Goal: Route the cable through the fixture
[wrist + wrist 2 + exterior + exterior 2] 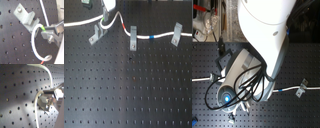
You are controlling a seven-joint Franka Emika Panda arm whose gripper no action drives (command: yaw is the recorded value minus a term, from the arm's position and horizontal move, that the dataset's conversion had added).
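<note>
Cable (153,37) runs 9-to-3 o'clock across black perforated table (129,90), looping at fixture (98,33); gripper (46,32) clamps cable's green band.

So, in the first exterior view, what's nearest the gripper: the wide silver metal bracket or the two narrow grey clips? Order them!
1. Wide silver bracket, right by the gripper.
2. Middle narrow clip.
3. Clip at the first exterior view's right.

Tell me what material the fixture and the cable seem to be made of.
The fixture looks like metal, likely aluminium: matte silver-grey, sharp folded edges, a screw on top. The cable seems to be plastic- or rubber-coated: smooth, white, bending in a soft loop.
</note>
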